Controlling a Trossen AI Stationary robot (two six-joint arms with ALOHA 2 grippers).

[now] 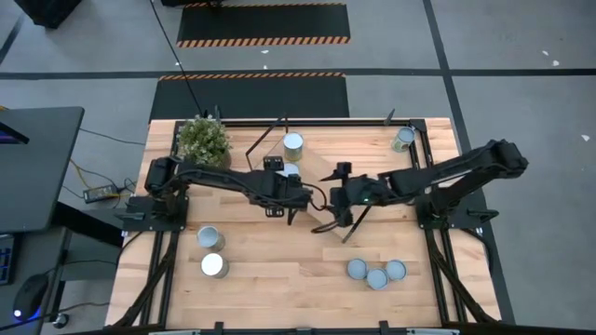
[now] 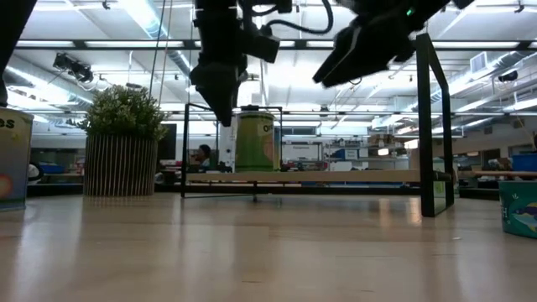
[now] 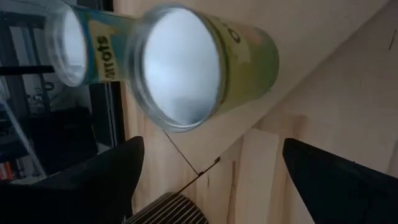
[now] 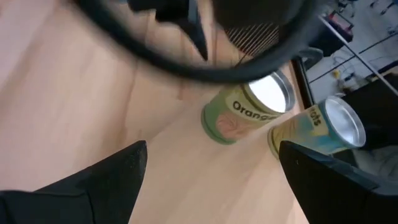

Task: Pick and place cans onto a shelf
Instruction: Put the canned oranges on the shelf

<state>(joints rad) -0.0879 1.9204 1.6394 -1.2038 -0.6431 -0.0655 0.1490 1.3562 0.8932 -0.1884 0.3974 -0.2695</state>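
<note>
Both my arms are stretched in toward the table middle, nearly meeting. The left arm reaches from its base across to the right, its left gripper (image 1: 296,197) just at the near edge of the shelf (image 1: 319,187), fingers spread wide with nothing between them. In the left wrist view the two dark fingers (image 3: 93,180) stand well apart, looking at an upright can (image 3: 199,65) just ahead, second can (image 3: 81,43) behind it.

The right arm is extended from the right, elbow bent, right gripper (image 1: 345,219) hanging above the shelf, jaws also splayed, empty. The right wrist view shows the same two cans (image 4: 249,112) side by side on the board.

Cans: two on the shelf near its left end (image 1: 292,143), one on the table at the back right. Two on the table front left (image 1: 209,238), three clustered front right (image 1: 376,274). Potted plant (image 1: 203,140) is at the back left.
</note>
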